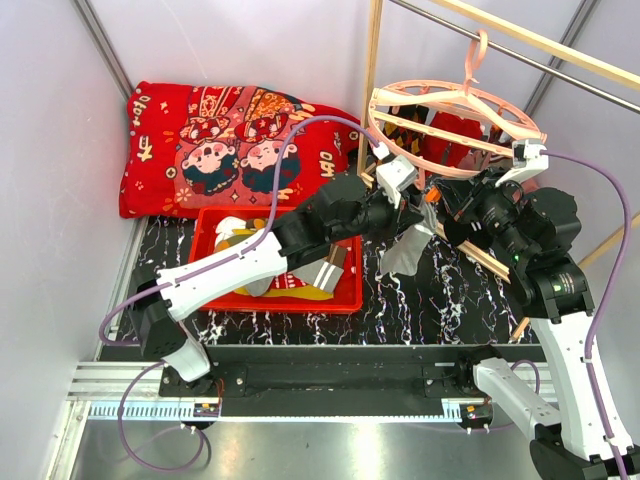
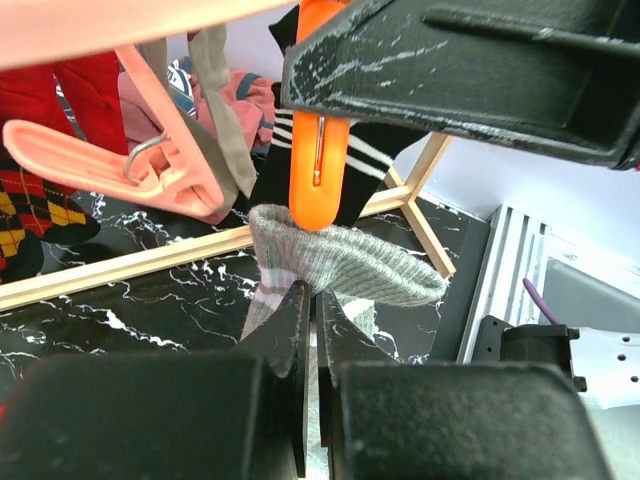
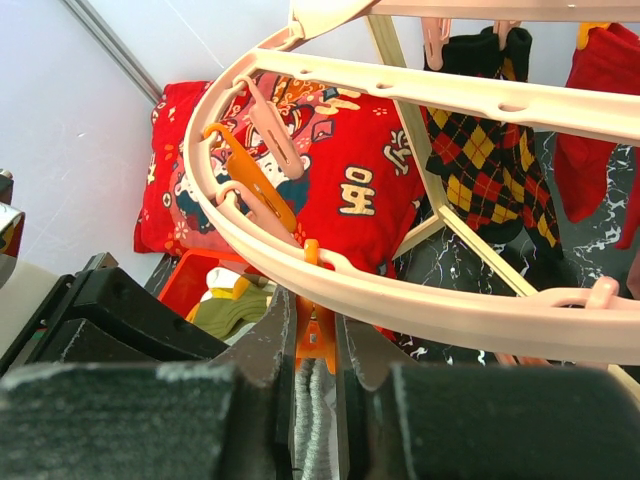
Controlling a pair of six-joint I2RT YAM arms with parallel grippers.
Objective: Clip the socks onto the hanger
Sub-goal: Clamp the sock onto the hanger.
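Your left gripper (image 2: 308,295) is closed, with the cuff end of the grey sock (image 2: 350,265) pinched between its fingertips. It holds the sock up under the hanger (image 1: 455,100), above the marbled surface (image 1: 430,300). Your right gripper (image 3: 315,315) is closed on the orange clip (image 2: 318,170), squeezing it from both sides. The clip hangs from the near rim of the hanger. In the left wrist view its lower end meets the top of the sock's ribbed cuff, and you cannot tell whether the clip has bitten the fabric. A pink clip (image 2: 170,180) hangs just beside it on the left, with nothing in it. An argyle sock (image 3: 490,170) and a red sock (image 3: 600,120) hang clipped on the far side of the ring. Loose socks (image 1: 300,285) lie in the red basket (image 1: 345,300), under your left arm. The cartoon-print cushion (image 1: 200,150) lies behind the basket. The hanger's hook sits over a metal rod (image 1: 540,42).
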